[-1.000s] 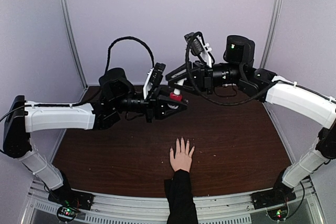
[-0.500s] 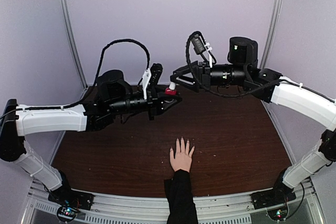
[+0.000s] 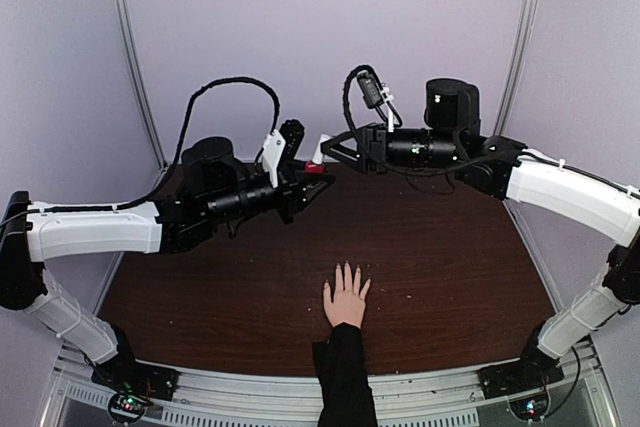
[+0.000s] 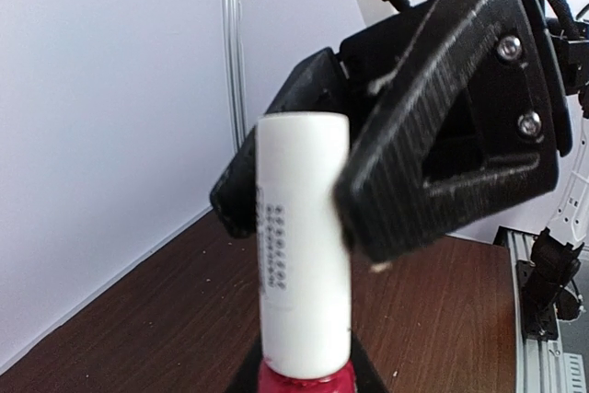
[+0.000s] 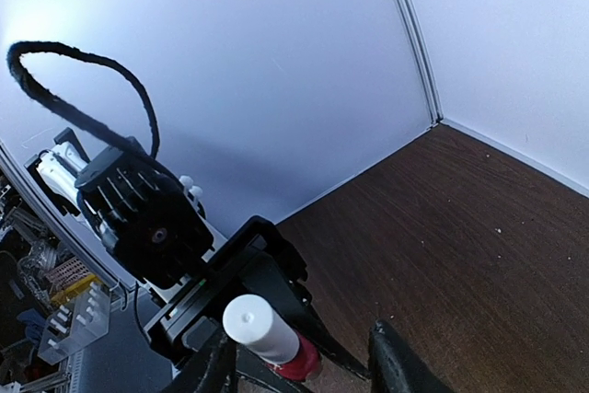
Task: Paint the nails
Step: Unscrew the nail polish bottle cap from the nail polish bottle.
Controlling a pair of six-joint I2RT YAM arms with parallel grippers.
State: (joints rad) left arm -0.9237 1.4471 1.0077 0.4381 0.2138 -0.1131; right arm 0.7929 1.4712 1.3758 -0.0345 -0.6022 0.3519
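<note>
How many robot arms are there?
2. The left arm reaches in from the left side, the right arm from the right; both meet at a white-capped red bottle.

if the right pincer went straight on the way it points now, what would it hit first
The tall white cap of the small red bottle held by the left pincer. It sits between the open fingers of the right pincer, though depth is unclear.

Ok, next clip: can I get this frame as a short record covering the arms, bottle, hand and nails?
left gripper: shut on red bottle, raised above the table
right gripper: fingers either side of white cap; grip unclear
cap: on the bottle
hand: flat on table near front edge, apart from both arms
nails: too small to tell colour
</note>
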